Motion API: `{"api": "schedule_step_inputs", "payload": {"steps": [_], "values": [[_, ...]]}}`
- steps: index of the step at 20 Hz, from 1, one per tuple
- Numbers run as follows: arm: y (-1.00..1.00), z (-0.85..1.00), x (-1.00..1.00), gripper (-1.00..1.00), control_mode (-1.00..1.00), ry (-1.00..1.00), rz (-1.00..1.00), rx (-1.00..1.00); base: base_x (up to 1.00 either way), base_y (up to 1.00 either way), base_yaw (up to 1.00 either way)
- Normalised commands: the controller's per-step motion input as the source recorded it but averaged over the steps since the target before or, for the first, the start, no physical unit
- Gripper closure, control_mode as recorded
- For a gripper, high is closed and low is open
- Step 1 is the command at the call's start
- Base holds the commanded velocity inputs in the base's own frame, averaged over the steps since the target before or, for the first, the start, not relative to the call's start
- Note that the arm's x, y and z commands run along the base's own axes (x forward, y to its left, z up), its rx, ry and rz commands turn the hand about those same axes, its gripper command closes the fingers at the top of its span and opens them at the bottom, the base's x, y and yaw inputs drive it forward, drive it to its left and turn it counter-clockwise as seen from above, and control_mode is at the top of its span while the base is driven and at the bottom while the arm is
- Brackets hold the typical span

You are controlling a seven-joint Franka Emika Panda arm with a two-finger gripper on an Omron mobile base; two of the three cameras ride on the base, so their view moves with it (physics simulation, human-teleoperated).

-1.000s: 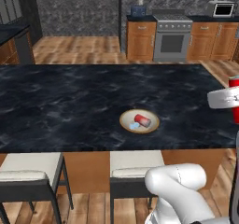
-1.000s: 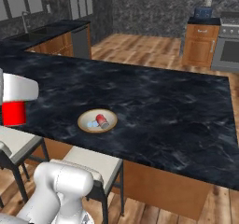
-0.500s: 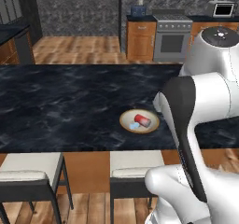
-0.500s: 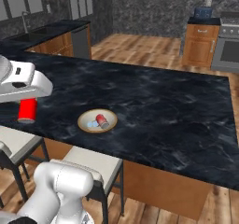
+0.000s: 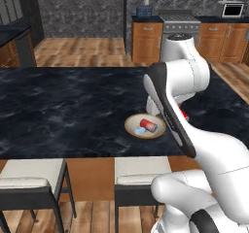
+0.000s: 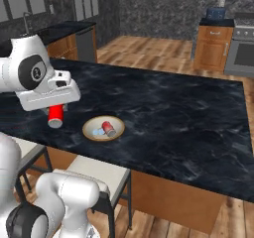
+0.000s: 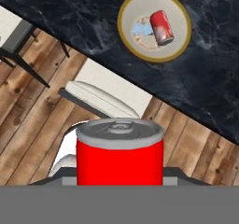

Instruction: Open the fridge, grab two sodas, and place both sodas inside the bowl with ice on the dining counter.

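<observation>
One can [image 7: 119, 153] is clamped in the end effector [image 6: 55, 114], at the lower middle of the hand view and well over to the left in the right base view, where its red body pokes out under the white hand. The other can [image 6: 109, 129] already lies on its side in the bowl [image 6: 90, 131], near the centre of that view, with a few pale ice pieces beside it. The bowl sits close to the near edge of the tabletop [image 6: 178, 108].

From where I stand, the held can looks to hang beside the bowl, towards the tabletop's edge; in the hand view it sits over wood floor and a chair [image 7: 100, 99], with the bowl up at the top of the frame. If it were let go here, I'd expect it to miss, hit the edge or the seat, and roll off. Even over the bowl there's risk: it is shallow and half taken up, so a can dropped from height could bounce off the first one, knock it out, or skid the bowl towards the edge. Lowering it upright onto the lying can might tip it over the rim.

I can read no brand or label on either can; the held one is plain red with a silver top, the one in the bowl red with a whitish-grey patterned part. No legible writing shows elsewhere.
</observation>
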Motion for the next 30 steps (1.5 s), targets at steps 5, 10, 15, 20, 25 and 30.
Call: {"api": "schedule_step_inputs", "payload": {"steps": [5, 10, 15, 20, 25, 30], "values": [[-0.22, -0.27, 0.74, 1.0, -1.0, 0.01, 0.15, 0.06, 0.0, 0.0, 0.0], [-0.23, -0.5, 0.68, 1.0, -1.0, 0.0, 0.14, 0.0, 0.0, 0.0, 0.0], [-0.07, -0.55, 0.49, 1.0, -1.0, 0.04, 0.09, 0.0, 0.0, 0.0, 0.0], [0.0, -0.48, 0.56, 1.0, -1.0, 0.06, 0.05, 0.0, 0.0, 0.0, 0.0], [0.0, -0.47, 0.6, 1.0, -1.0, 0.07, 0.04, 0.0, 0.0, 0.0, 0.0], [0.0, -0.5, 0.58, 1.0, -1.0, 0.06, 0.04, 0.0, 0.0, 0.0, 0.0]]}}
